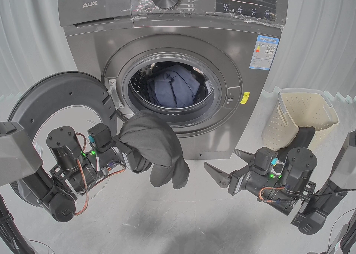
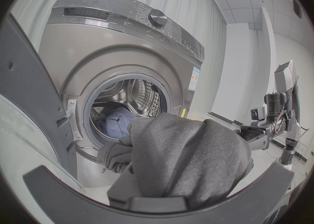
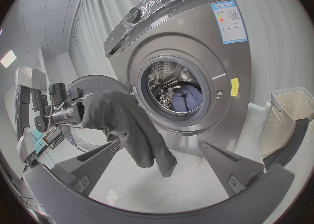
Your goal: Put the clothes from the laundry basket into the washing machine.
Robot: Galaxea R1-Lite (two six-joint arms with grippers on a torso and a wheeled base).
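Note:
My left gripper [image 1: 128,153] is shut on a dark grey garment [image 1: 155,143], which drapes over its fingers and hides them. The garment [image 2: 183,156] hangs just in front of and below the washing machine's [image 1: 207,43] round opening [image 1: 170,84], with its loose end dangling toward the floor [image 3: 124,123]. Blue clothing [image 1: 174,88] lies inside the drum. My right gripper [image 1: 220,158] stands open and holds nothing, low at the machine's right front. The cream laundry basket [image 1: 300,114] sits on the floor to the right, with a dark cloth [image 1: 302,136] hanging over its rim.
The machine's door [image 1: 59,95] is swung wide open to the left, behind my left arm. Pale curtains stand behind the machine. Bare light floor [image 1: 178,214] spreads in front of it, between the two arms.

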